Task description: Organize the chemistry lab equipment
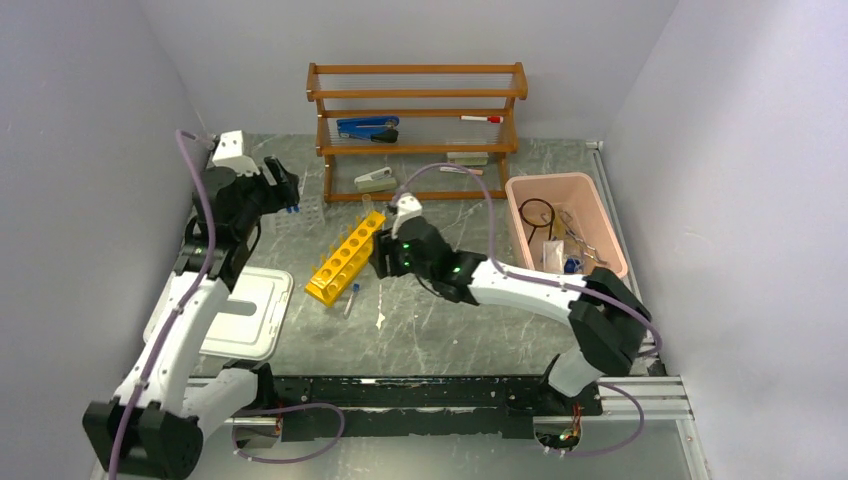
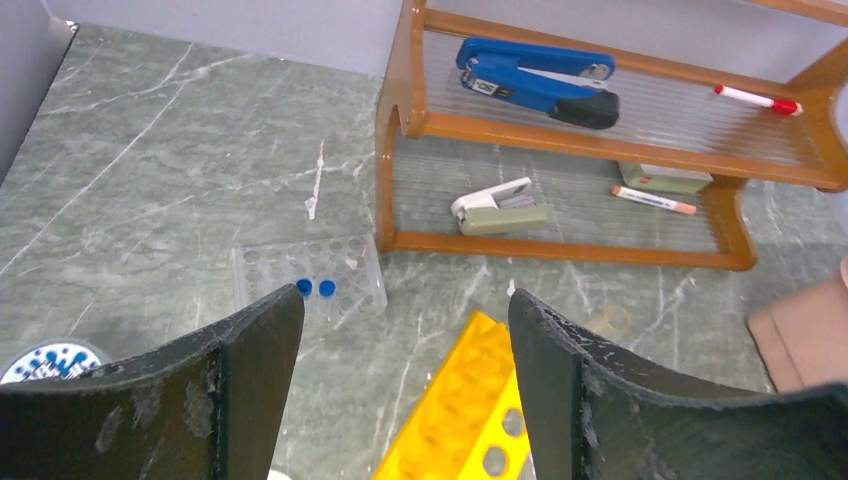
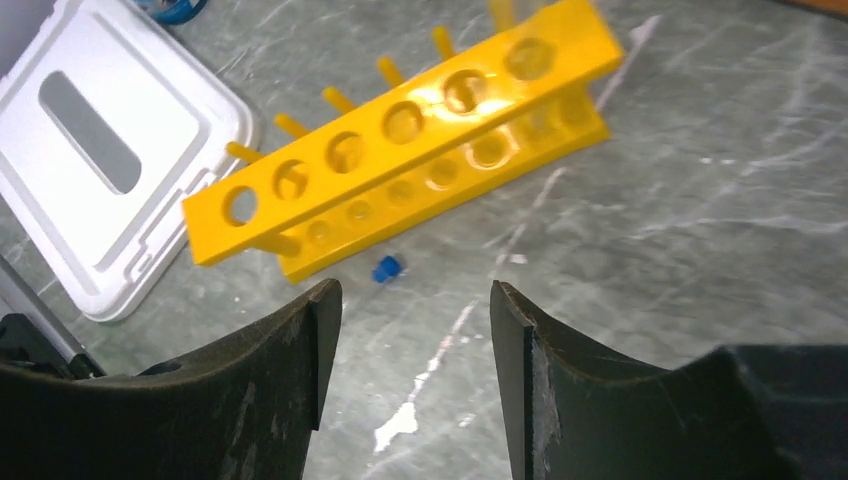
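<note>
Left wrist view has the left gripper (image 2: 405, 310) spread wide, both black fingers well apart with nothing pinched between them and nothing touching them. Through the gap you can see one end of the yellow test-tube rack (image 2: 462, 420) down on the grey marble-look table (image 2: 180, 170). Just past the left finger there's a small clear holed tray (image 2: 345, 262) with two blue-capped tubes (image 2: 304, 287) standing in it. Further back is the wooden shelf rack (image 2: 400, 150) with a blue stapler (image 2: 530, 80) and a red-capped marker (image 2: 755, 97) on its upper shelf.

Right wrist view is much the same: the right gripper (image 3: 415, 300) is parted about halfway, empty, hovering off the table. The yellow rack sits just beyond its fingertips, holes empty, and a loose tube with a blue cap (image 3: 386, 268) lies on the table right beside the rack's base, between rack and gripper. A white lid (image 3: 180, 110) lies flat off to the left.

From the top camera, the rack sits at an angle between the two arms, and the pink bin (image 1: 520, 215) at the right holds a black ring and other small bits.
</note>
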{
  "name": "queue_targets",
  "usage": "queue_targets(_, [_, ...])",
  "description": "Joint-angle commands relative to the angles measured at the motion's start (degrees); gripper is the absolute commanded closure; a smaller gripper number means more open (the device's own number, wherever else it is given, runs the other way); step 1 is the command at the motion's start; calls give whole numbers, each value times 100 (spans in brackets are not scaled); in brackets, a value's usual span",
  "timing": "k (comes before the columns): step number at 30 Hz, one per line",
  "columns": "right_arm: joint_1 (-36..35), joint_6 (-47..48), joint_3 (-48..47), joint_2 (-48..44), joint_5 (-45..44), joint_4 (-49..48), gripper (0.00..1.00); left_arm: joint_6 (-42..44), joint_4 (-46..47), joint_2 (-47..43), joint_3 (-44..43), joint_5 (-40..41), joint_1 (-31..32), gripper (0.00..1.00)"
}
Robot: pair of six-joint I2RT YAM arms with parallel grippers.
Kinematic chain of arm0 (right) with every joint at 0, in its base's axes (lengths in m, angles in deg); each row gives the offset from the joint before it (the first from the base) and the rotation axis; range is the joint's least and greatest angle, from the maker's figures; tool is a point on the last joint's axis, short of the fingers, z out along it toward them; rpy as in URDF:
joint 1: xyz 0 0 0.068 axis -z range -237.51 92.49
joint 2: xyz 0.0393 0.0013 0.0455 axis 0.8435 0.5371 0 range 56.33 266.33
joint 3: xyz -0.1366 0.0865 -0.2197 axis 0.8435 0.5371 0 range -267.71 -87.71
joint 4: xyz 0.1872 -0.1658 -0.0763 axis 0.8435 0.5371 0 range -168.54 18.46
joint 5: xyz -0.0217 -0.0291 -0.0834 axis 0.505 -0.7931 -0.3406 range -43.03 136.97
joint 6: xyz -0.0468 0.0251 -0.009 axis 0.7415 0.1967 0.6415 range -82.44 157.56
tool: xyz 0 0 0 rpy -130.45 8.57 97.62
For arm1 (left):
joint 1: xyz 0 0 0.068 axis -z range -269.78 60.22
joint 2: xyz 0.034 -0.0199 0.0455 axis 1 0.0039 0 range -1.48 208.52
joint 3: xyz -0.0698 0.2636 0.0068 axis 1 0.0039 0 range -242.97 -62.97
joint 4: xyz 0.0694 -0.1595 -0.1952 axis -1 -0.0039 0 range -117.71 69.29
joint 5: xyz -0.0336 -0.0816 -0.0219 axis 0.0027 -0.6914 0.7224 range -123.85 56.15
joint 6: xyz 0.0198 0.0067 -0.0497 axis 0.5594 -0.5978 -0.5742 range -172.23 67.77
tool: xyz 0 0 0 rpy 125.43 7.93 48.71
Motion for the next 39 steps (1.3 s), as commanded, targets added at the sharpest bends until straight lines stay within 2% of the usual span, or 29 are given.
queue_targets(1, [-598, -540, -738, 634, -904, 1199, 41, -89, -1311, -588, -299, -169, -39, 22])
queue_targets(6, [-1006, -1018, -1052, 1056, -956, 1619, 44, -632, -2391, -1189, -421, 676, -39, 22])
queue_targets(9, [-1327, -1051, -1195, 1385, -1102, 1598, 42, -805, -2798, -1469, -413, 805, -39, 23])
queue_targets(13, [-1661, -1407, -1774, 2010, -1430, 2149, 36, -1019, -3249, -1745, -422, 654, -39, 23])
queue_targets(17, [-1810, -1769, -2198, 2409, -1641, 2549, 35, -1115, -3535, -1962, -374, 527, -39, 24])
queue_targets(25, [-1958, -2193, -2552, 3011, -2086, 2731, 37, -976, -3872, -1910, -618, 903, 300, 24])
queue_targets(33, [-2000, -2557, -2797, 3383, -2433, 3050, 39, -1268, -3795, -1878, -403, 733, 488, 22])
queue_targets(36, [-1993, -2590, -2706, 3384, -2488, 3022, 49, -1237, -3776, -1843, -443, 848, 547, 22])
queue_targets(39, [-1987, -2623, -2687, 3388, -2500, 3052, 68, -1190, -3790, -1829, -485, 953, 590, 22])
